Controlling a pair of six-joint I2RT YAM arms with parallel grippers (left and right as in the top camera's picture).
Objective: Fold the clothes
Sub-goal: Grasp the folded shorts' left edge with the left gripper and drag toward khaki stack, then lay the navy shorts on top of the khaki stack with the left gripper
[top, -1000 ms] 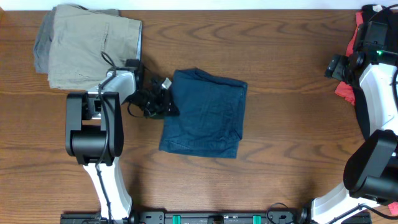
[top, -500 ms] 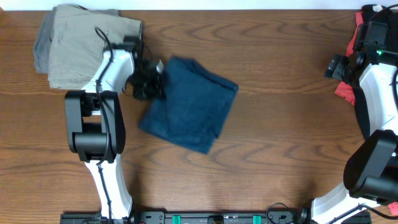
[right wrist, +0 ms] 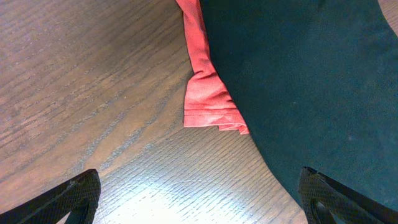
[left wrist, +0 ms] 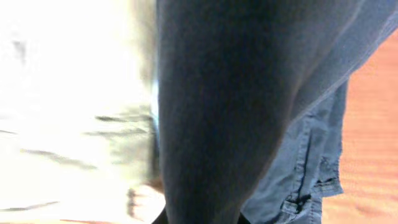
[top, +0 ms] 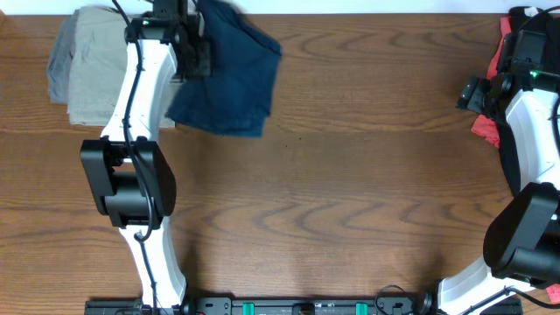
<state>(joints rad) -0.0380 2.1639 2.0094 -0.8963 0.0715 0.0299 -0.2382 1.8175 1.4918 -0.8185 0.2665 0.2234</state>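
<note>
The left fingers [top: 194, 52] sit above the far edge of the desk [top: 350, 175], apparently clenched on the left edge of the navy shorts [top: 229, 74], though cloth hides their tips. The shorts hang askew just right of the khaki trousers [top: 83, 74], one corner above the desk's far rim. The right fingers [top: 471, 93] hang well apart at the far right, near a black garment [top: 490, 131] with a coral edge. From the left wrist, dark cloth of the shorts fills most of the view, with the trousers bright to the left. From the right wrist, the fingers are spread wide and hold nothing above bare wood beside the coral hem. My worry is that the loose fold may fall open, or the shorts may slide from the fingers, since only one edge looks held.
</note>
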